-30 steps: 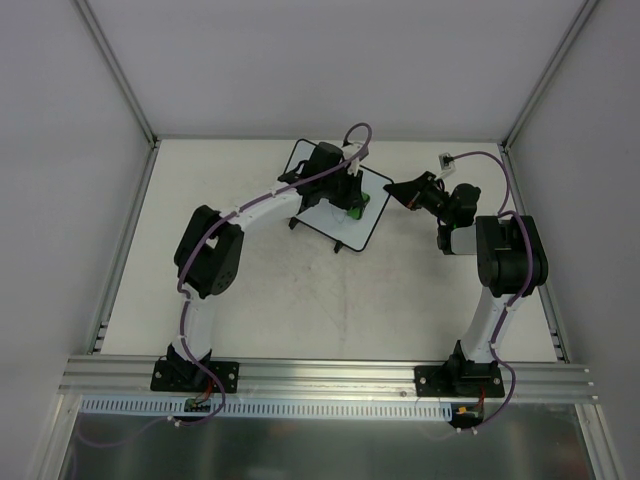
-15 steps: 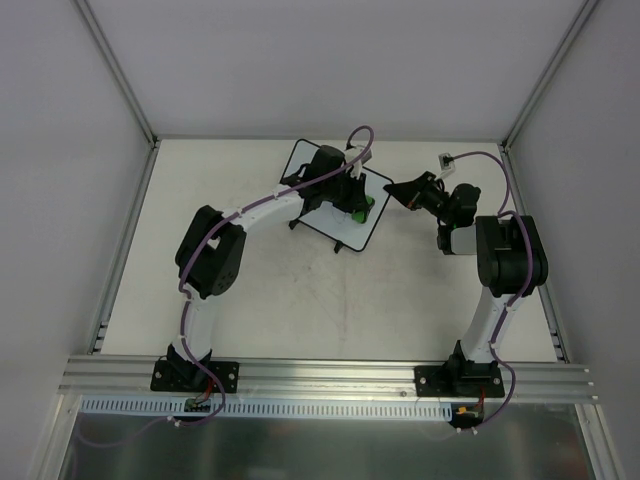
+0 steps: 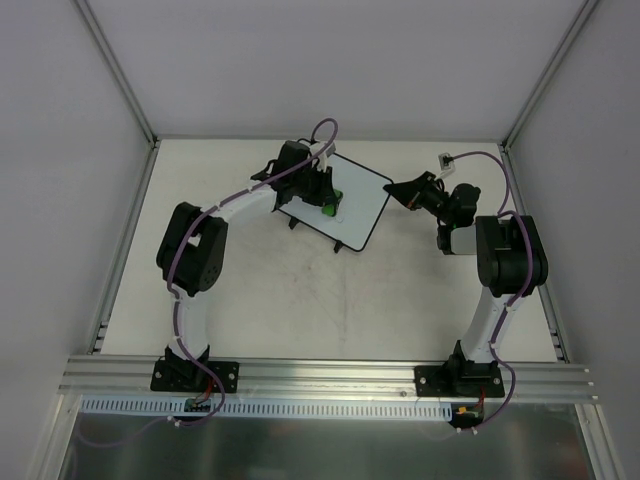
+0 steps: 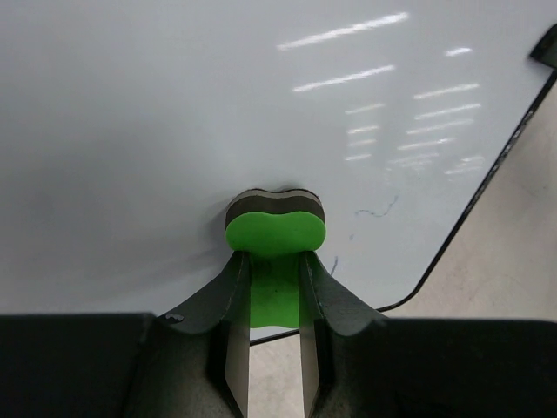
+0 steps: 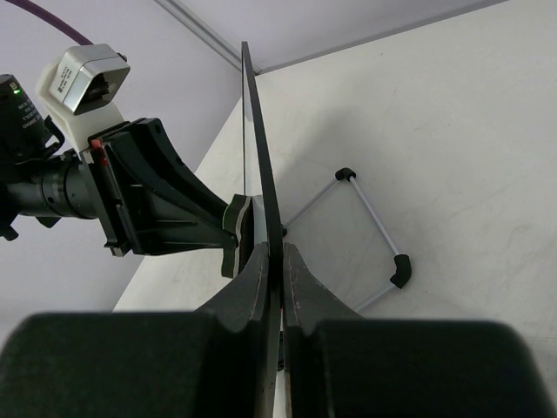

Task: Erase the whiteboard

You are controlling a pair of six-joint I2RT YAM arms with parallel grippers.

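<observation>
The whiteboard stands tilted on its wire stand at the back middle of the table. My left gripper is shut on a green eraser with a dark felt face, and presses it flat on the board's white surface. Thin faint dark marks lie just right of the eraser, near the board's lower right corner. My right gripper is shut on the board's black frame edge, seen edge-on. In the top view it is at the board's right corner. The eraser touches the board's front face.
The stand's wire legs end in black feet behind the board. A small white camera sits on my right arm. Enclosure walls surround the table, and an aluminium rail runs along the near edge.
My left gripper has slid the eraser leftward across the board, from its right part to its middle. My right gripper has kept its hold on the board's edge.
</observation>
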